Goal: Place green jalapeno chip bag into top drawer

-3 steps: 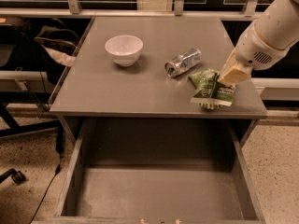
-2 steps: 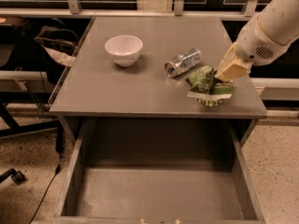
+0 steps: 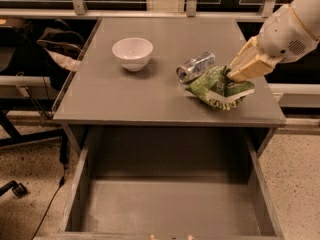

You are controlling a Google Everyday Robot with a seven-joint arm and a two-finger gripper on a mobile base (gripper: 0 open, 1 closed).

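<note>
Fingers (image 3: 245,66) are pinched on the bag's (image 3: 216,90) upper fold, so it can be carried by the gripper (image 3: 230,76) from the desk's (image 3: 150,99) front-right corner, beside the can (image 3: 196,66), to the open drawer (image 3: 170,209) below the front edge.

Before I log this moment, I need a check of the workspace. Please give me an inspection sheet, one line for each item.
Surface: grey table, flat, three things on top.
Job's things: bag, crumpled, near the table's right edge; drawer below, pulled open, nothing seen inside.
Clutter: white bowl, upright, rear left; crushed can lying close behind the bag.
Gripper: gripper at the bag's top right, shut on it.
Cables: thin dark cable on the floor, left of the drawer.
Surroundings: chair wheel and dark bundle at left.
</note>
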